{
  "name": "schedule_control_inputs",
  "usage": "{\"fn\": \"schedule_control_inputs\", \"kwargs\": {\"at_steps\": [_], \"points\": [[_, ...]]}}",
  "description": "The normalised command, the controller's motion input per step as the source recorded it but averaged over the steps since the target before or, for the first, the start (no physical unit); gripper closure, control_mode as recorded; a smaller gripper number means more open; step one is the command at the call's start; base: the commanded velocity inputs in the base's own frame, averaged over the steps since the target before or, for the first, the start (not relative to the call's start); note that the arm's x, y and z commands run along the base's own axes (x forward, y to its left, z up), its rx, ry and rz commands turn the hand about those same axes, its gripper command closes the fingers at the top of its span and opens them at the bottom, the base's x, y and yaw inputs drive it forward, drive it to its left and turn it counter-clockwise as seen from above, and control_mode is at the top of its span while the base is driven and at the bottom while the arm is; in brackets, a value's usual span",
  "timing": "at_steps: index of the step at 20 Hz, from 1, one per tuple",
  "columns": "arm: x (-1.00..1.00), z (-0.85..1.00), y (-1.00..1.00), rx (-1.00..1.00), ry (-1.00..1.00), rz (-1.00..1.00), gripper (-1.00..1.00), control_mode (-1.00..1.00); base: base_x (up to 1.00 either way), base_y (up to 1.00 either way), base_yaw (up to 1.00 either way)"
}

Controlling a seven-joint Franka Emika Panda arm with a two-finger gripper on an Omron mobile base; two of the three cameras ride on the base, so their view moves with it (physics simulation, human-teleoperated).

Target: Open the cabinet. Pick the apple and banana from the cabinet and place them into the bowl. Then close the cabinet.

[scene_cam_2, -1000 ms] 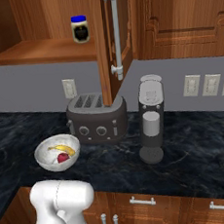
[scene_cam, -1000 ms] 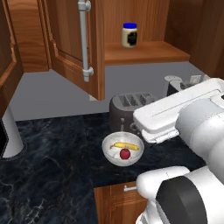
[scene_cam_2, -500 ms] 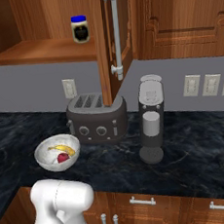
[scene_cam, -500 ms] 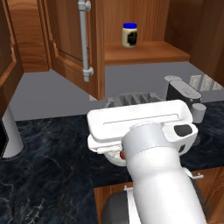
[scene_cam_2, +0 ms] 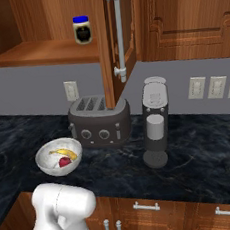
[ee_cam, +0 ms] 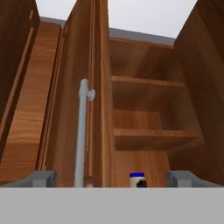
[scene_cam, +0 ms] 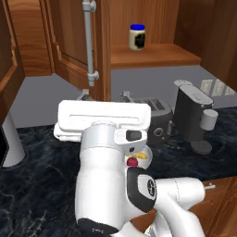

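Gripper [ee_cam: 112, 178]: jaws stood wide apart and held nothing; in the hand view the two tips flanked the cabinet's open interior from below, touching no door or shelf.
Cabinet [scene_cam_2: 44, 49]: both doors swung open; shelves bare apart from a jar; seen from beneath in the hand view.
Door [scene_cam: 76, 46]: stood edge-on toward the arm, its silver handle [ee_cam: 81, 135] running upright just left of the gripper's middle line.
Counter [scene_cam_2: 202, 158]: dark marbled top, carrying the bowl, toaster and coffee maker.
Coffee maker [scene_cam_2: 155, 128]: right of the toaster, near the back edge.
Toaster [scene_cam_2: 98, 121]: against the back edge, under the open door.
Bowl [scene_cam_2: 47, 155]: near the counter's front edge, in front of the toaster's left end.
Banana [scene_cam_2: 63, 152]: lay in the bowl.
Apple [scene_cam_2: 64, 162]: lay in the bowl, touching the banana's near side.
Jar [scene_cam_2: 81, 29]: blue-lidded, upright on the lowest shelf.
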Motion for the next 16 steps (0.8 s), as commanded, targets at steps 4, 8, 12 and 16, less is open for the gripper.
{"fn": "schedule_control_inputs", "kwargs": {"at_steps": [4, 8, 12, 16], "points": [[1.0, -0.01, 0.39, -0.02, 0.02, -0.13, -1.0, -1.0, 0.0, 0.0, 0.0], [1.0, -0.03, 0.35, -0.02, 0.0, -0.15, -1.0, -1.0, 0.0, 0.0, 0.0], [0.99, -0.03, 0.0, 0.0, 0.0, -0.27, -1.0, -1.0, 0.0, 0.0, 0.0], [1.0, -0.11, -0.18, 0.0, 0.0, -0.34, -1.0, -1.0, 0.0, 0.0, 0.0]]}}
